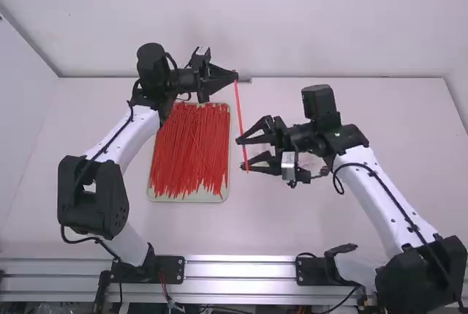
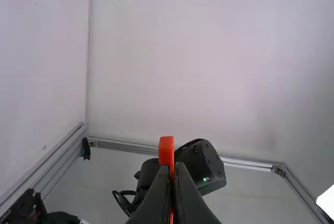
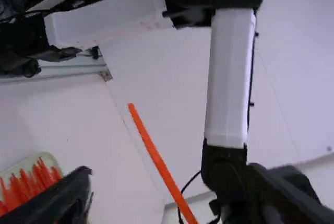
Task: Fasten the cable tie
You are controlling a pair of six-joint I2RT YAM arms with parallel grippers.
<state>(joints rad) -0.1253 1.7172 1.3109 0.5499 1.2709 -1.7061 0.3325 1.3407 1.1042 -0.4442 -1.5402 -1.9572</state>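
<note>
Nearest me, right gripper [image 1: 242, 154]: jaws wide apart, one finger either side of near end of cable tie [image 1: 240, 124]; contact not confirmed. Tie is held near-level in the air, just beside tray [image 1: 186, 198] holding spare ties [image 1: 190, 146]. Farthest, left gripper [image 1: 231, 77]: fingers pinched tight on tie's far end, short stub poking past them.

Assessment: tie looks light, thin, springy, prob. slick plastic, so free end should sway & flex if knocked. I'd grip close to free tip, flat faces to pads, firm enough to stop twist. Which end is the head: the one at left gripper.
</note>
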